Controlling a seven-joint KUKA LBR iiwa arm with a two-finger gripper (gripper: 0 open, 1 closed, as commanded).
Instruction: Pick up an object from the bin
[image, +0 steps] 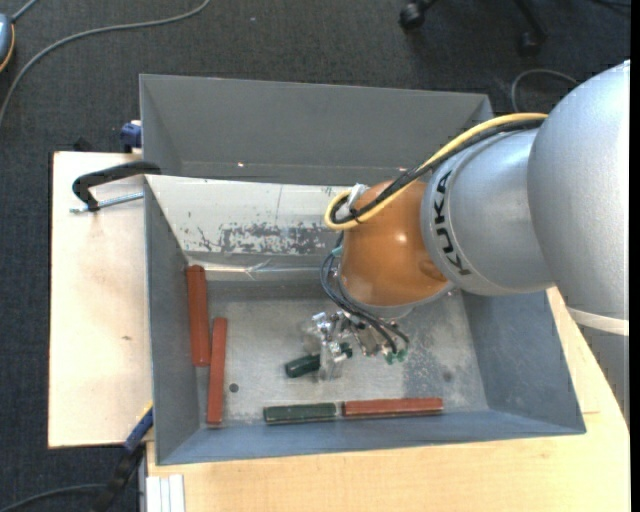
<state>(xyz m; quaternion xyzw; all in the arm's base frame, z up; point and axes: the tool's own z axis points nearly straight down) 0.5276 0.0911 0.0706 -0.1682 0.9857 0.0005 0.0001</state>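
Note:
My gripper (333, 352) hangs low over the middle of the bin floor, under the orange wrist cover. A small dark green block (298, 368) lies on the floor right at the gripper's lower left tip, touching it or nearly so. I cannot tell whether the block is gripped. In front of the gripper, along the bin's near wall, a dark green bar (300, 412) and a red-brown bar (392, 407) lie end to end.
Two red-brown bars lie along the left wall, one (198, 315) further back and one (216, 370) nearer the front. The arm and its orange cover hide the floor behind the gripper at the right.

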